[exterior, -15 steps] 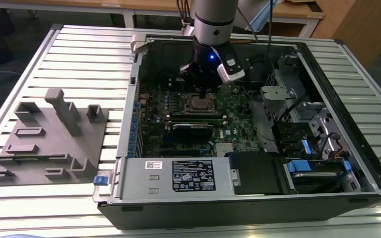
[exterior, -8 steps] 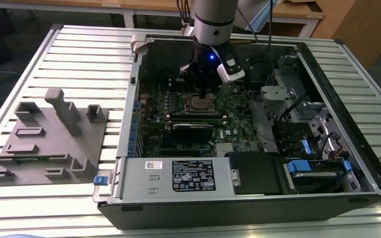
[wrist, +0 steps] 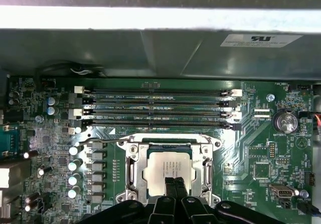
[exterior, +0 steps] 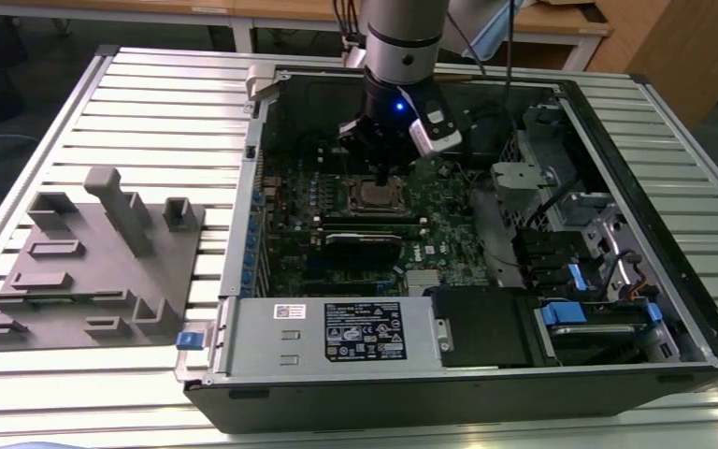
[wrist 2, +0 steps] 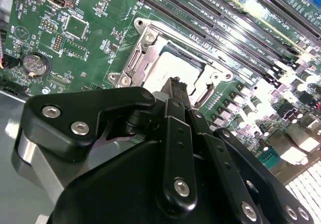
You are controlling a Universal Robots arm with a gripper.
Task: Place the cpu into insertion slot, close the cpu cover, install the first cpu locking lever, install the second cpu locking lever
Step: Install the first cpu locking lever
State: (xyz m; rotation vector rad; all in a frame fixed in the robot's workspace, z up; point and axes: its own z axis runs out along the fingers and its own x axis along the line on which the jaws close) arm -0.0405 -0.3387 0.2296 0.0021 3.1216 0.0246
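At the surface's [exterior: 109, 94] near edge, an open computer case [exterior: 459, 402] lies on its side with its dark near wall facing the exterior view. Beside the case, towards the near corner on the exterior view's left, a grey moulded fixture [exterior: 85, 271] rests on the slats. A small blue clip [exterior: 188, 339] sits between the two. Just inside the case's near wall is a silver power supply box [exterior: 272, 332] with a label. Dark drive bays with blue tabs [exterior: 571, 313] sit next to it, on the exterior view's right. Beyond these lies the green motherboard [exterior: 447, 224]. Around its middle, the cpu [wrist: 160, 166] sits flat in the insertion slot [wrist: 170, 146], its dull silver top facing up. The cpu cover [wrist: 131, 169] lies down over it, and the chip shows through the cover's window. The hand [wrist: 175, 184] is directly over the cpu. In both wrist views its black fingers [wrist 2: 173, 91] are clenched together, with nothing visible between them, and I cannot tell whether the tips touch the chip. Past the socket, four long memory slots [wrist: 155, 108] run side by side, and a round coin battery [wrist: 285, 121] sits off to one side of the board. The grey arm [exterior: 403, 37] rises from the hand above the case's far wall, towards the surface's far edge.
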